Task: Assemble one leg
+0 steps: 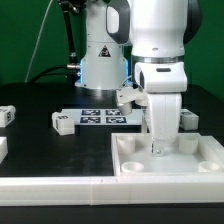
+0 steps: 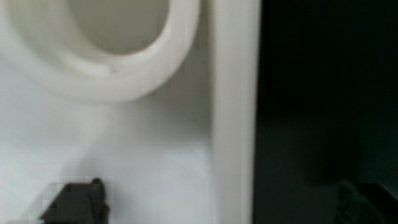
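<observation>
Spread wide, my gripper (image 2: 219,205) pinches nothing. In the wrist view my two dark fingertips (image 2: 75,200) sit at opposite corners of the picture, with only tray and table between them. One fingertip is over the white floor of the tray (image 2: 107,150), the other over the black table (image 2: 329,100). My jaws therefore straddle the tray's raised rim, which runs straight between them. I cannot tell whether either fingertip touches anything. A round socket (image 2: 125,30) stands up from the tray floor, beyond the fingertip on that side.

Seen from the exterior view, I point straight down, low at the tray's far side, with its far wall between my fingers.

The leg (image 1: 63,122), a small white block with a tag on its face, stands on the table. It is just beside the end of the marker board (image 1: 100,117) at the exterior view's left, well apart from me. A stretch of black table lies open between it and the tray's near corner. Another white block (image 1: 188,119) sits just behind the tray at the exterior view's right of my arm. One more block (image 1: 5,114) lies at that view's left edge.
</observation>
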Controlling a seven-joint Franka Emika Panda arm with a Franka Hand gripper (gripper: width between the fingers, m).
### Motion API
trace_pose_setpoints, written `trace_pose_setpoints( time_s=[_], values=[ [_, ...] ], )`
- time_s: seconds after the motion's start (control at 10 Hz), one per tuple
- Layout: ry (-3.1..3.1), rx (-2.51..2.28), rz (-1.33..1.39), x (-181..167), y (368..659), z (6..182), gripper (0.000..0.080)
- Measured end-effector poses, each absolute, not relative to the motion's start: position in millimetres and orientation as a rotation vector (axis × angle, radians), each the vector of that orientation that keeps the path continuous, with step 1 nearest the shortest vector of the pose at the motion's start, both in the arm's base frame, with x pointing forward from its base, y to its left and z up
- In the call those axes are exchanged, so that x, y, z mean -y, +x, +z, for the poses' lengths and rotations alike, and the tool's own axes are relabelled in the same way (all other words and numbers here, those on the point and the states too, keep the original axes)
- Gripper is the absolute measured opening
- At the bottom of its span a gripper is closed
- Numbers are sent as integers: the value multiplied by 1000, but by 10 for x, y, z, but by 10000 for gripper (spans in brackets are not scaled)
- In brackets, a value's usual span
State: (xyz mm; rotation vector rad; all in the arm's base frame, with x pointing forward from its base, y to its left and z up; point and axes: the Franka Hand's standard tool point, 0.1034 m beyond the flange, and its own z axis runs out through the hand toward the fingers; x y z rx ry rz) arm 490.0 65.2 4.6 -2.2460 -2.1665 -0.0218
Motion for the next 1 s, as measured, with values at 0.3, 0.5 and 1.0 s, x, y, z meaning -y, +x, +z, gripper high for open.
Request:
trace_pose_setpoints(
  time_s=[0.3, 0.5, 1.0],
  values=[
    [-2281, 2142, -27, -703, 4883, 163, 649],
    [-2305, 2138, -22, -770, 4791, 377, 649],
    [-2525, 1902, -57, -935, 4645, 637, 649]
  ],
)
